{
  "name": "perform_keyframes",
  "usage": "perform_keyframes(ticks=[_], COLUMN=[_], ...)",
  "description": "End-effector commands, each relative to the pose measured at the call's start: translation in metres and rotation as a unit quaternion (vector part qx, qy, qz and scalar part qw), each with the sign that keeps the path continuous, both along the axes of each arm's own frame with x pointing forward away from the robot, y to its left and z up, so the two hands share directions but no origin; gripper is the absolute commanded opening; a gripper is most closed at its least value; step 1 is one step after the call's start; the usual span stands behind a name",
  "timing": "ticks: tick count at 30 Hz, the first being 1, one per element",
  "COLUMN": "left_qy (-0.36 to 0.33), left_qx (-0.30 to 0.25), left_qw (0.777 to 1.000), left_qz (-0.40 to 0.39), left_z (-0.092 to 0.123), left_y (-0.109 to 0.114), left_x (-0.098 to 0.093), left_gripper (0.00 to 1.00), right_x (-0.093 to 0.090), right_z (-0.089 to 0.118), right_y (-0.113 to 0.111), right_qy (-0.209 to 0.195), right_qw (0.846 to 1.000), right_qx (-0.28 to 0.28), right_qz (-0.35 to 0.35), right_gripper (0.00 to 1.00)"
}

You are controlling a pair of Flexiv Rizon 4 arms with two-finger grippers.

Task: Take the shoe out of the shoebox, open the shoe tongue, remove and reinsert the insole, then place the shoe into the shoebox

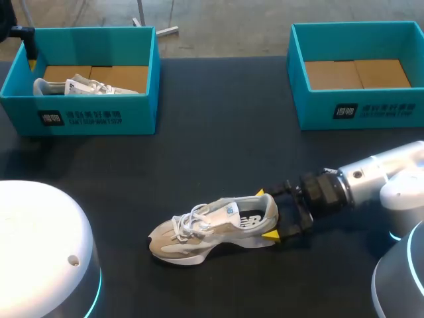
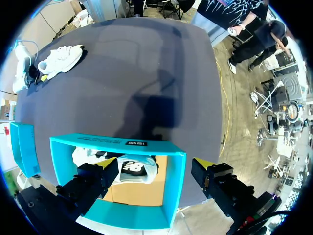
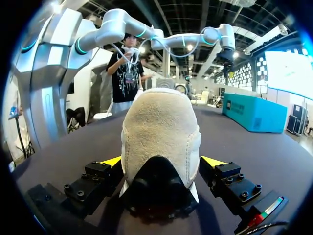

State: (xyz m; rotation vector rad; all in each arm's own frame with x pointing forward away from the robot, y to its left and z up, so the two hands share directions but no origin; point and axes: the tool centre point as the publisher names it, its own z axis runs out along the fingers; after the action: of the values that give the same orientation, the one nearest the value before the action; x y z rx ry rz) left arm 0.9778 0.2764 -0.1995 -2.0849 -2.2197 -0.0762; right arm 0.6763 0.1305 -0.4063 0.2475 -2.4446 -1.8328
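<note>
If the right gripper (image 1: 266,214) were closed on the rounded, padded heel, the shoe (image 1: 215,228) could be squeezed forward or swung aside. The fingers were spread wide at either side of the heel, not seen to clamp it. The shoe was stood on the surface (image 1: 218,132), well apart from both shoeboxes, long axis left to right, toe leftward. The left gripper (image 2: 155,164) was held wide.

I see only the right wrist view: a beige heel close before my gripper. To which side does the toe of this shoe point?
Observer: In the head view the shoe points its toe toward your left.
Operator: Which box has room?
Observer: The right box shows only its bare floor; the left box holds a second shoe.
Operator: Where is my left gripper?
Observer: The left gripper hangs open above the left box.
</note>
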Motion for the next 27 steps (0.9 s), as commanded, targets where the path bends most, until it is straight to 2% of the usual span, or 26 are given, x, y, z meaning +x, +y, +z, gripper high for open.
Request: perform_keyframes(ticks=[1,27], left_qy=[-0.002,-0.002], left_qx=[0.001,0.001], left_qw=[1.000,1.000], left_qz=[0.000,0.000], left_z=[0.000,0.000], left_y=[0.000,0.000], left_x=[-0.001,-0.001], left_gripper=[1.00,1.00], right_x=[0.000,-0.004], right_z=[-0.002,-0.004], right_y=[0.005,0.027], right_qy=[-0.001,-0.006], right_qw=[1.000,1.000], right_qx=[-0.002,-0.011], right_qz=[0.000,0.001], right_gripper=[1.00,1.00])
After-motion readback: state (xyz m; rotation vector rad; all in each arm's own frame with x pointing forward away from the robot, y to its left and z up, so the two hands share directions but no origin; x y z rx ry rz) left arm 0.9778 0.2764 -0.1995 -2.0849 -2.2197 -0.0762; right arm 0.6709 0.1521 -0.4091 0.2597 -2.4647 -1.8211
